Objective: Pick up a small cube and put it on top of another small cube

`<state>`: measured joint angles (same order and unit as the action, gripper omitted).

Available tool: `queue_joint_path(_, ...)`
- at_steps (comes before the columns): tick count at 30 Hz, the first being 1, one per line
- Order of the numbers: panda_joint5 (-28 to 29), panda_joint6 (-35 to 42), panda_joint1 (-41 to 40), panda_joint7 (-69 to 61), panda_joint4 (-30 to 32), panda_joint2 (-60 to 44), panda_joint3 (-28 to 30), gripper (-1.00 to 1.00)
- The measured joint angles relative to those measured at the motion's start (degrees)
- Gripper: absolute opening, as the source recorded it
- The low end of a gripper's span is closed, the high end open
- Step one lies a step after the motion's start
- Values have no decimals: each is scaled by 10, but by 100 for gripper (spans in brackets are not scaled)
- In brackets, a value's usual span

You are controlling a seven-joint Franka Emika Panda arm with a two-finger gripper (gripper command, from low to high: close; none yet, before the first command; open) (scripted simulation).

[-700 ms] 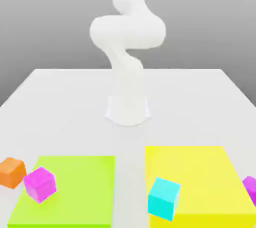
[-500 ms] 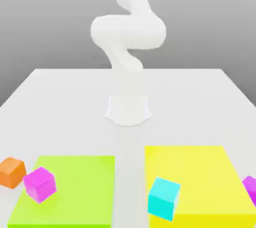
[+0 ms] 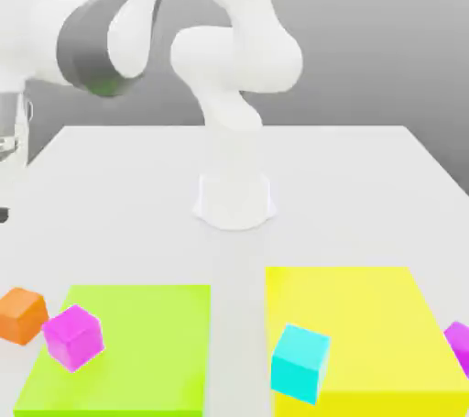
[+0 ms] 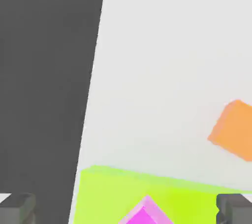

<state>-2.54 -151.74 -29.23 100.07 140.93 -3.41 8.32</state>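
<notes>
Approach phase: tool (image 4: pixel 126 208) hanging released, empty, above the white desk (image 3: pixel 348 186).
Small plain orange cube (image 4: pixel 234 129) sitting off-centre below; centre over it, match its yaw, avoiding small magenta-pink cube (image 4: pixel 145 214) beside.

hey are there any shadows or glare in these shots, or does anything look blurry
Exterior view: flat, even light, no glare; the orange cube and magenta cube cast barely any shadow, and the near arm looks soft. Hand view: no glare, the orange cube's edges are soft.
</notes>
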Motion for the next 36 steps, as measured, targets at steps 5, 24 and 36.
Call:
queue_joint_path(5,-40,-48,-27,71,13,-106,20,0)
queue_joint_path(24,-22,-7,-21,67,9,-73,-3,-100)
queue_joint_path(36,18,43,67,-4,-6,-36,-56,100)
